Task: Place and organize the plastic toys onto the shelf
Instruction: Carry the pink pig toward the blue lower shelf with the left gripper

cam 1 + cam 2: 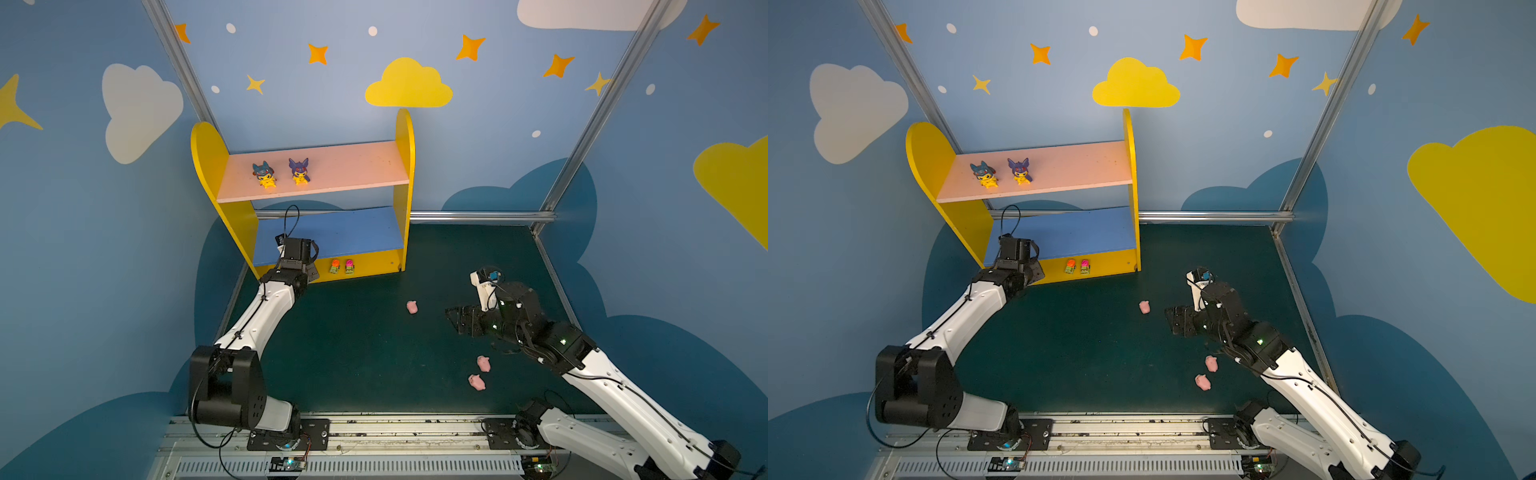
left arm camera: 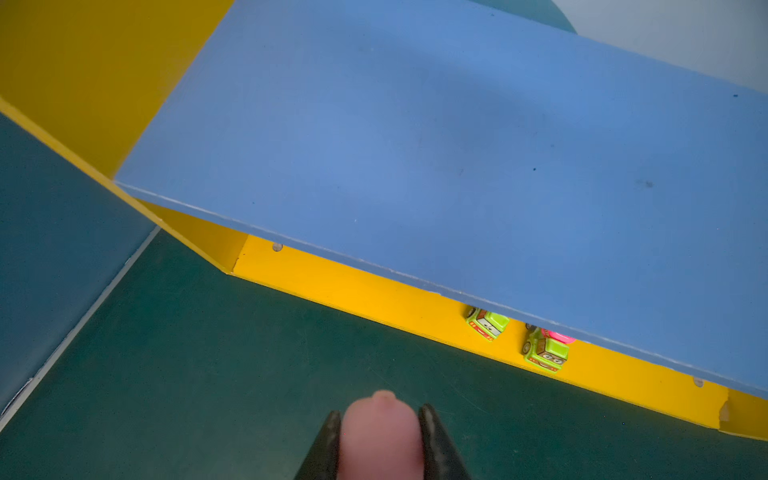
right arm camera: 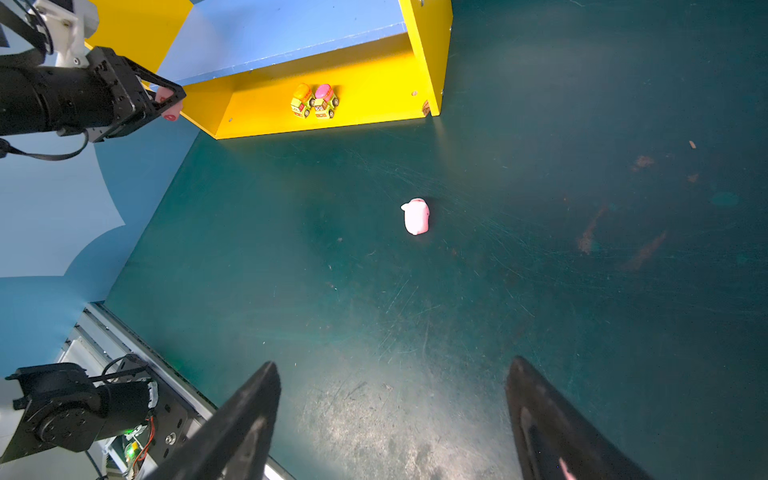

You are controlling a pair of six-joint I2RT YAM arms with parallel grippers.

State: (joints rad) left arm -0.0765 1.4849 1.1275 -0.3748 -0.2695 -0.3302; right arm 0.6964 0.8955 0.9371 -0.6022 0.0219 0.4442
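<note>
Half done, by my count: the figurines (image 1: 264, 174) stand on the shelf's (image 1: 405, 166) pink board (image 1: 357, 166), the cars (image 1: 335, 266) sit side by side on its yellow base (image 1: 374, 262), and the blue board (image 1: 340, 232) is bare. Only pigs are left. My left gripper (image 2: 380, 409) is clamped tight on one pig (image 2: 380, 440), above the mat (image 1: 353, 353) just in front of the shelf's left end, not yet over any board. Its long axis runs in line with my fingers, the nub at its far end pointing toward the base; I take that for the snout. Three more pigs (image 1: 483, 363) lie on the mat, well apart from the shelf. My right gripper (image 3: 392, 365) hangs spread wide and empty, facing the lone pig (image 3: 415, 216).
</note>
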